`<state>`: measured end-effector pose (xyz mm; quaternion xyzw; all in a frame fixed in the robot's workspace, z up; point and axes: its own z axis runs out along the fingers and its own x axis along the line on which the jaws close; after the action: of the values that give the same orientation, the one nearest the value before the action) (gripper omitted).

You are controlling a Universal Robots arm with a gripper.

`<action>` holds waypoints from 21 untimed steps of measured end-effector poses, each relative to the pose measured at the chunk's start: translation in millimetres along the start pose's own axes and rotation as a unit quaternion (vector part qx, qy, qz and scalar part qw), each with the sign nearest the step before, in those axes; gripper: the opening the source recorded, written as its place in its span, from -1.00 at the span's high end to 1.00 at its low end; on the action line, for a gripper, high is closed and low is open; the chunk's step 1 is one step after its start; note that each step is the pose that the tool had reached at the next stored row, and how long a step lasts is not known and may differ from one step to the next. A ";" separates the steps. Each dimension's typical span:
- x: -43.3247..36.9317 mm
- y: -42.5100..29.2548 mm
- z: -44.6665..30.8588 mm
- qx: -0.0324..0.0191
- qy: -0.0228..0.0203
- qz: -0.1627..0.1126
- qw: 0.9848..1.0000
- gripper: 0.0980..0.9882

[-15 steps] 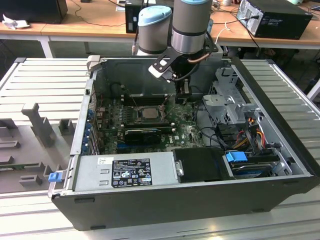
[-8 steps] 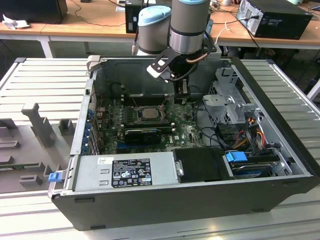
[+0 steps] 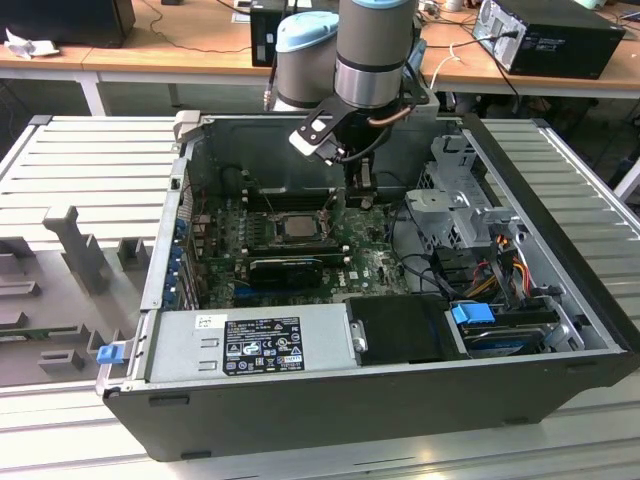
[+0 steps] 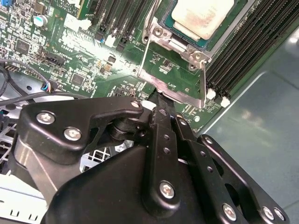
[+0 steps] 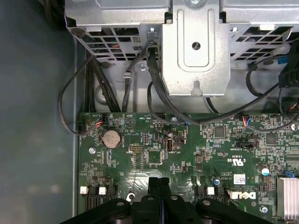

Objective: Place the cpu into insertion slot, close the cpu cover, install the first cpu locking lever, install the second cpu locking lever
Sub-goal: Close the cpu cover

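The cpu [image 3: 295, 225] [image 4: 203, 16] is seated in the socket on the motherboard [image 5: 187, 158], inside the computer case [image 3: 560, 210]. Just beside the cpu, the cpu cover [image 4: 181, 94] is swung open, and green board is seen through its opening. The gripper [image 4: 159, 99] [image 5: 159, 182], fingers pressed together, is held at the cover's edge farthest from the cpu. Printed labels are carried by the power supply [image 3: 250, 345], well apart from the cpu.
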<state>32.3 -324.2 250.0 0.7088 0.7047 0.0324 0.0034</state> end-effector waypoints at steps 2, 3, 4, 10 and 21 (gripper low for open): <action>0.0 -1.0 -0.1 0.000 0.000 0.000 1.000 0.98; 0.0 -1.3 -0.1 0.000 0.000 0.000 1.000 0.98; 0.0 -1.5 -0.1 0.000 0.000 0.000 1.000 0.98; 0.0 -5.7 -0.3 0.000 0.000 0.000 1.000 0.98; -0.1 -16.6 -0.5 0.000 0.000 0.000 1.000 0.98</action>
<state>15.6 -324.2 249.6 0.7088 0.7046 0.0324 0.0034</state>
